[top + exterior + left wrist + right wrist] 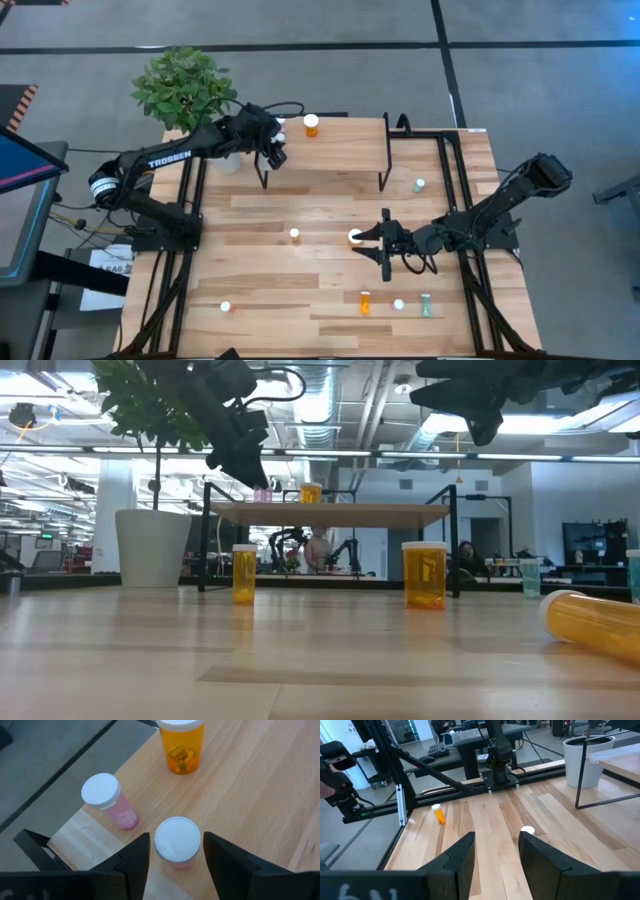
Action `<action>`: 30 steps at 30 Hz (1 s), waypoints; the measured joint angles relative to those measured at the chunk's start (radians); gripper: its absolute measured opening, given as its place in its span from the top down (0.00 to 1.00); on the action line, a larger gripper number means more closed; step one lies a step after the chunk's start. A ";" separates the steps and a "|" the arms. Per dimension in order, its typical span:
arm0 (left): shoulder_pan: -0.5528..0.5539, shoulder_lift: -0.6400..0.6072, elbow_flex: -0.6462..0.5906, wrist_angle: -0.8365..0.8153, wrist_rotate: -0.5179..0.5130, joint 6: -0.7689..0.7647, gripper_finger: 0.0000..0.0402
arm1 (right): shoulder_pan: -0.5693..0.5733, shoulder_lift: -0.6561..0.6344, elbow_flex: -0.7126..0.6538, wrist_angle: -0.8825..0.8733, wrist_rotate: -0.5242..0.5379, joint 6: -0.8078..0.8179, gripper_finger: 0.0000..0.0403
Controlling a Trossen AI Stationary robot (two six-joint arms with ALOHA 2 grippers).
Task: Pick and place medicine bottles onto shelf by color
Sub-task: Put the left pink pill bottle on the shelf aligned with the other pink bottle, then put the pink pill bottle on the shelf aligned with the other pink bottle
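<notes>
- Medicine bottles lie scattered over the table [330, 190]: nearest the front edge an orange one on its side [365, 302], a white-capped one [398, 304] and a pale green one [425, 305], with another lone cap [226, 307] off to the left
- Mid-table, a small orange bottle [294, 235] stands alone, and a larger orange bottle [355, 237] sits well below the right gripper [372, 243]
- That right arm stretches out from the table's right edge, its claw partly open and holding nothing, probably lining up on the larger orange bottle
- Farther back stands the shelf [325, 150]; an orange bottle [182, 745] and a pink bottle [109, 800] are grouped at its left rear corner, presumably by colour
- The left arm reaches over that corner, and the left gripper [174, 854] straddles a second pink bottle [177, 841] beside the first, fingers parted and not touching it
- Beyond, a potted plant [185, 85] marks the back left corner
</notes>
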 joint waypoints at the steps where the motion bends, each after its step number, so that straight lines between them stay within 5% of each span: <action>1: 0.000 0.000 0.000 0.000 0.000 0.000 0.55 | 0.000 0.000 0.000 0.000 0.000 0.000 0.57; 13: -0.004 -0.188 -0.001 -0.032 0.012 0.008 0.49 | 0.000 0.000 0.000 0.000 0.000 0.001 0.57; 18: -0.046 -0.379 -0.021 -0.025 0.212 0.024 0.48 | 0.007 -0.003 0.000 0.000 0.000 0.040 0.57; 21: -0.117 -0.524 -0.116 0.074 0.295 0.008 0.48 | 0.022 -0.005 0.025 -0.002 0.000 0.049 0.57; 25: -0.238 -0.718 -0.327 0.255 0.272 -0.063 0.48 | 0.056 -0.005 0.098 -0.076 0.000 0.021 0.57; 30: -0.402 -0.911 -0.591 0.523 0.212 -0.133 0.48 | 0.090 -0.005 0.272 -0.527 0.017 0.190 0.57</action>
